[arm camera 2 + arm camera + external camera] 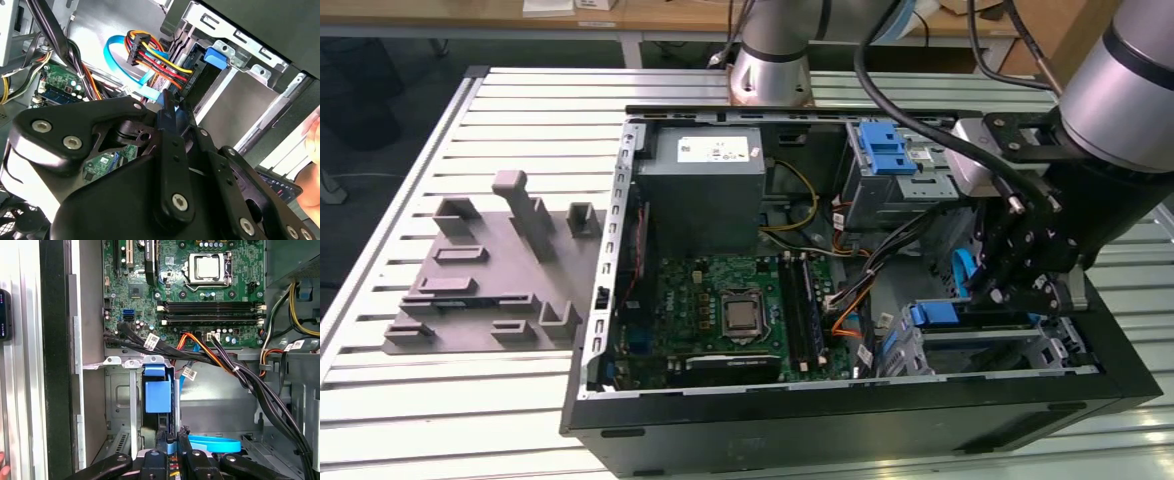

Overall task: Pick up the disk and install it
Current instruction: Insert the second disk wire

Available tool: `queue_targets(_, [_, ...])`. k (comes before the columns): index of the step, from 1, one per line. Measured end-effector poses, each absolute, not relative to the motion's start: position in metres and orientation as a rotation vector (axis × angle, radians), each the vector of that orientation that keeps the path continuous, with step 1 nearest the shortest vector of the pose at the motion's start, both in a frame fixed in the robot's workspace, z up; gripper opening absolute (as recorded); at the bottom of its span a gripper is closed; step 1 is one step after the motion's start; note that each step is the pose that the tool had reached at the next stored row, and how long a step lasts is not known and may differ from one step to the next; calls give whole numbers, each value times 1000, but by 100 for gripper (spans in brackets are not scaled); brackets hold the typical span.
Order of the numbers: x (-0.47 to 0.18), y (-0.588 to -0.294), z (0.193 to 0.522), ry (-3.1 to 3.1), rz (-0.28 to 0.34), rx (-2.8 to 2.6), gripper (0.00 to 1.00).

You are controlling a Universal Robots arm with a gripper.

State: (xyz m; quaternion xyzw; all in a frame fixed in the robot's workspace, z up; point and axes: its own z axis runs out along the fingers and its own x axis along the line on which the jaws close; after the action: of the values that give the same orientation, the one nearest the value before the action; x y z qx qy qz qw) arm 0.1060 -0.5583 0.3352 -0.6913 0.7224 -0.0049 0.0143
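Observation:
The disk (945, 314) sits low in the metal drive bay (117, 390) at the near corner of the open computer case, on the exterior view's right. Its blue plastic carrier (157, 392) faces the first wrist view, and most of the silver body is hidden inside the bay. My gripper (1014, 290) hangs just over the bay. In both wrist views its black fingers (161, 440) stand nearly together, pinching a thin blue edge of the carrier (165, 97). The gripper (172, 107) is shut on the disk.
Bundled power cables (150, 55) and a light blue data cable (215, 444) lie close beside the bay. A blue-latched drive cage (887, 150), a grey power supply (704, 185) and the motherboard (734, 310) fill the case. A grey fixture (487, 270) lies on the slatted table. A hand (310, 185) is nearby.

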Motion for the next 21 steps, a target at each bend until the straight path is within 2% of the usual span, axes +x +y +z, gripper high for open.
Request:
queue_targets(8, [106,-559,337,2249,-15,-2152,24])
queue_targets(10, [106,-559,337,2249,-15,-2152,22])
queue_targets(11, [106,-559,336,2249,-15,-2152,16])
queue_targets(21, [106,-563,336,2249,-15,-2152,16])
